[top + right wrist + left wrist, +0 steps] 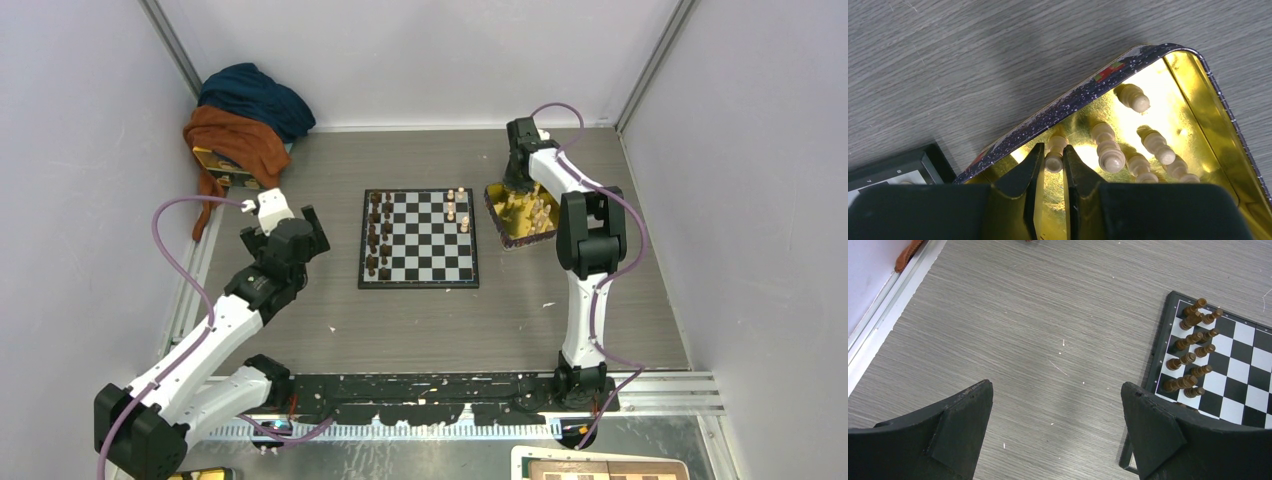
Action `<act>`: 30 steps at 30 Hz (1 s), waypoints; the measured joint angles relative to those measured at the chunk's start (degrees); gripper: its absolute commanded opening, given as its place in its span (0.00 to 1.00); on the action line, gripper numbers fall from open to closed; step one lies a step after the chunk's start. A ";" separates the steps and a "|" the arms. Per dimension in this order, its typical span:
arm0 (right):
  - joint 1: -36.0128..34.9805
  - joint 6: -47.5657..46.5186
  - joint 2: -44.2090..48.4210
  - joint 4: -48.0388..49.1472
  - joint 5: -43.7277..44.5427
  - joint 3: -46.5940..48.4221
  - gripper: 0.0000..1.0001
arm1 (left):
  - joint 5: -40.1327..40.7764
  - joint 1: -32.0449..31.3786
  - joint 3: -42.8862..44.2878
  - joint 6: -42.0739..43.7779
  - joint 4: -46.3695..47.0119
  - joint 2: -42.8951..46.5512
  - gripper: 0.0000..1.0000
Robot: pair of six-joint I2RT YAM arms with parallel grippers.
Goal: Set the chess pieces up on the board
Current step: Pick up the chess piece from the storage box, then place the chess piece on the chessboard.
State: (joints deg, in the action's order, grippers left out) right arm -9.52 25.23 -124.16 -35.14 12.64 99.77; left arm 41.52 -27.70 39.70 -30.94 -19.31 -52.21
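right wrist: your right tool (1052,155) is clamped on one light piece (1057,144). the pads sit on both sides of its head and the jaws are nearly together. the piece is just inside the wall of the yellow tray (1068,107) and not lifted yet. the other light pieces (1110,150) crowd just right of it.

top external: the tray sits just right of the board (418,238). the dark pieces (378,235) fill the board's left two columns. only a few placed light pieces (457,210) stand at its far right corner, so i'd call the light side mostly unplaced.

left wrist: your left tool (1055,387) hangs with jaws wide apart and empty, over bare bench (1023,315) left of the board.

step in hand, as i read it: picking from the tray.

next:
- lift straight up until you clear the tray wall and the neighbours.
- carry it left to a free square in the right columns, nearer than the placed ones.
- set it down upright before you let go; it's tiny and will likely tip.
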 measured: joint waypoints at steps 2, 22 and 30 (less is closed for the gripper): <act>0.00 0.00 0.00 -0.02 -0.02 0.00 0.01 | 0.00 0.00 0.00 0.00 0.17 -0.02 1.00; -4.59 -2.01 8.61 -1.73 1.18 -1.38 0.01 | -0.61 0.00 0.00 0.07 -1.31 2.21 1.00; -13.46 -2.32 20.24 -2.08 3.39 -8.87 0.01 | -1.29 0.00 0.02 0.11 -3.41 3.58 1.00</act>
State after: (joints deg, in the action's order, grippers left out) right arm -22.98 22.92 -103.92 -37.21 16.03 90.89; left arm 40.23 -27.70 39.72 -30.83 -22.72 -48.62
